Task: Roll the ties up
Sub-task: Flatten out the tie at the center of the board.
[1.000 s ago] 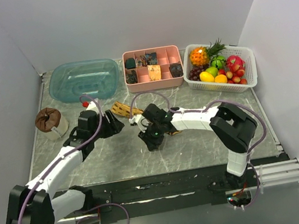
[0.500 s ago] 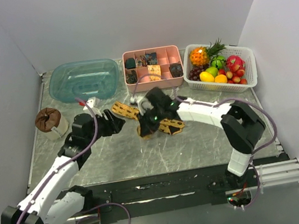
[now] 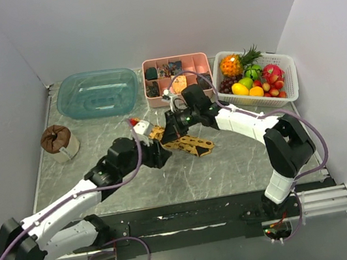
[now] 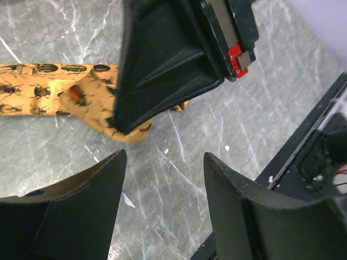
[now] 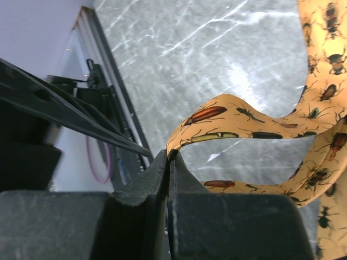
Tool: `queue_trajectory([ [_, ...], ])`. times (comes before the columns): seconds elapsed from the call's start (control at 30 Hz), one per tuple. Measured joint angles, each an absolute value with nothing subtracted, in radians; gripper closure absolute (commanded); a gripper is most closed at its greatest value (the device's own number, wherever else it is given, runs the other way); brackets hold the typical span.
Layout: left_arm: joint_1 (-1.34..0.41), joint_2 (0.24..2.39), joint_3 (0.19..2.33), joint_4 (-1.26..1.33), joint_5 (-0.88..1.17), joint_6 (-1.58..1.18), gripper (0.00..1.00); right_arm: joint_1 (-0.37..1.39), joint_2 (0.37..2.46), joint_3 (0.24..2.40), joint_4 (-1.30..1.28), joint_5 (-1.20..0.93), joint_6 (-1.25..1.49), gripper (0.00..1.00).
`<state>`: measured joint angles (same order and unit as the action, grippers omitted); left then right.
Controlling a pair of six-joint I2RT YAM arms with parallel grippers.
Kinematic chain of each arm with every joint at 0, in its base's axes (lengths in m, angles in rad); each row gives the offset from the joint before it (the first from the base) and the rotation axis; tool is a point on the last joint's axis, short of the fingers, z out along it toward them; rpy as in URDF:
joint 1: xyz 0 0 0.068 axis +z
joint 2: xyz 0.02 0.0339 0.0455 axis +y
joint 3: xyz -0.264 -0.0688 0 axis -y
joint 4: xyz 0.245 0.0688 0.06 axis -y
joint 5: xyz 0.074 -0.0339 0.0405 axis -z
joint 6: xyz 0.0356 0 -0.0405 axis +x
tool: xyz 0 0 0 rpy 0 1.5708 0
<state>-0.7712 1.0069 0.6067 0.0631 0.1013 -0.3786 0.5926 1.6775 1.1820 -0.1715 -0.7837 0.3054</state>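
On a grey marble table (image 3: 232,167), the left gripper (image 4: 164,157) hovers low with its fingers spread apart and holds nothing. It is just beside the tie (image 3: 189,144). The tie is golden-yellow cloth printed with dark beetles and lies rumpled near the middle of the table. One stretch rests flat and another is lifted in a loose loop. The right gripper (image 5: 169,154) is pinched closed on the tie's edge and holds that loop off the surface.

The step looks like laying the tie out before rolling it. It would go best if the tie were drawn straight and flat. The left gripper could then pin the free end so the first turn starts tight and square. A grip on the edge alone may let the cloth twist.

At the far left, a small pale holder (image 3: 64,150) carries a brown bundle (image 3: 54,137). Behind it sits a see-through teal tub (image 3: 98,92) with nothing visible inside. A pink divided tray (image 3: 174,59) holds small dark bundles and one tan one in separate compartments. At the right, a white basket (image 3: 290,82) holds a pineapple, grapes and other fruit.
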Motion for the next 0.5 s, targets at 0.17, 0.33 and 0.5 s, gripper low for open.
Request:
queue_trajectory([
  [0.17,-0.833,1.083,0.650,0.062,0.012,-0.347,0.29,0.589,1.665,1.182,-0.172,-0.810,0.325,0.98],
  [0.33,-0.888,1.111,0.675,0.061,-0.128,-0.329,0.15,0.584,1.655,1.182,-0.173,-0.814,0.325,0.98],
  [0.5,-0.931,1.106,0.680,0.044,-0.261,-0.317,0.05,0.579,1.655,1.182,-0.176,-0.819,0.329,0.97],
])
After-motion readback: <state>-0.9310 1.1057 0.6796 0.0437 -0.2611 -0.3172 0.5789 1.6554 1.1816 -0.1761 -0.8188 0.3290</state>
